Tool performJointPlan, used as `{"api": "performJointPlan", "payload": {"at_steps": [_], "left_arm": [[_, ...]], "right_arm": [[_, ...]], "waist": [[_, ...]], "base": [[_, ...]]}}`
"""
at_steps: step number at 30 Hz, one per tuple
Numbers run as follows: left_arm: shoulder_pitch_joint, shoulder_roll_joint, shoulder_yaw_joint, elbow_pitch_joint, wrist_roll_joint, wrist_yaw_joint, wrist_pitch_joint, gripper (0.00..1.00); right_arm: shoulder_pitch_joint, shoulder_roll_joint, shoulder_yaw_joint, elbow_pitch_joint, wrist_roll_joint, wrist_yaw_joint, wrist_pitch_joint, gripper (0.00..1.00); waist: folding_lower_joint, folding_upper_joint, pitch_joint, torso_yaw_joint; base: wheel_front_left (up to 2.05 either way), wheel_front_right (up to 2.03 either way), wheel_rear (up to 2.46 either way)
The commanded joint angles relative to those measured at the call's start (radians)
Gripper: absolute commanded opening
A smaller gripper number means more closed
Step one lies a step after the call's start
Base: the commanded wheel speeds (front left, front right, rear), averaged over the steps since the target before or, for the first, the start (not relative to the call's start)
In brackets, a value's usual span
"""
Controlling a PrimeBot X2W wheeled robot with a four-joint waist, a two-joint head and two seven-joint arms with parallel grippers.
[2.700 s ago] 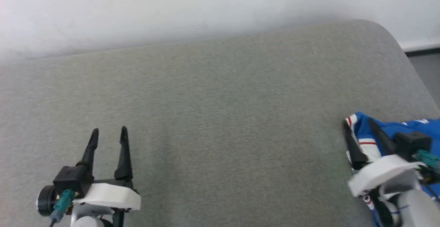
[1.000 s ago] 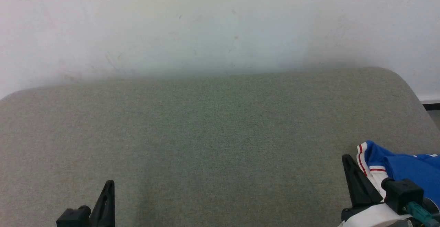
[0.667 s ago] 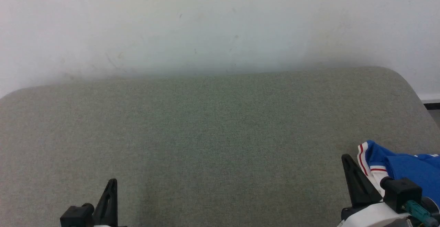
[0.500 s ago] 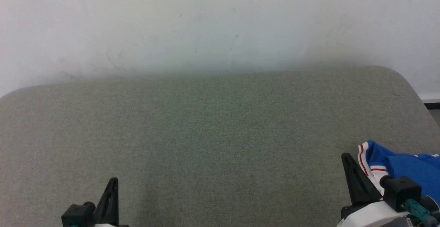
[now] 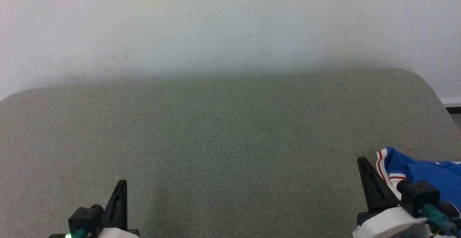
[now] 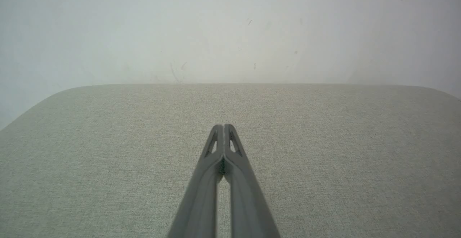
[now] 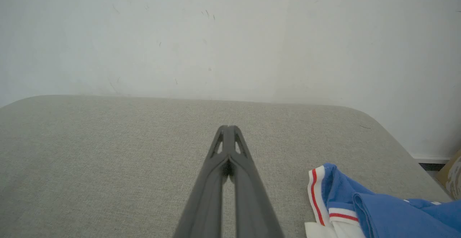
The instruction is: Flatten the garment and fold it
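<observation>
Left gripper (image 6: 224, 126) closed over grey cushion (image 6: 108, 158); wall (image 6: 144, 29) behind

Garment (image 5: 432, 176) on the cushion (image 5: 230, 140), just right of the right fingers (image 5: 371, 189); wall (image 5: 230, 25) behind.

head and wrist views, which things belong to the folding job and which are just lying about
Job: blue garment; grey padded surface under it; left claw and right claw, both shut, empty.
Just there: white wall; brownish thing past the surface, unclear.
</observation>
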Motion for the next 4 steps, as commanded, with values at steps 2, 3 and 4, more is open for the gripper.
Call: {"api": "performJointPlan", "payload": {"at_steps": [2, 3, 4], "left_arm": [[-0.023, -0.006, -0.003, -0.011, 0.015, 0.006, 0.009, 0.0], [-0.024, -0.007, -0.004, -0.012, 0.017, 0.007, 0.011, 0.0], [-0.025, -0.008, -0.004, -0.013, 0.018, 0.007, 0.013, 0.0]], "right_arm": [[-0.021, 0.002, -0.001, 0.005, -0.011, 0.0, 0.003, 0.0], [-0.023, 0.002, -0.001, 0.005, -0.012, 0.0, 0.004, 0.0], [-0.024, 0.002, -0.001, 0.006, -0.013, 0.0, 0.004, 0.0]], "waist": [[0.0, 0.0, 0.001, 0.001], [0.0, 0.0, 0.002, 0.001], [0.0, 0.0, 0.002, 0.001]], "base": [[0.0, 0.0, 0.0], [0.0, 0.0, 0.0], [0.0, 0.0, 0.0]]}}
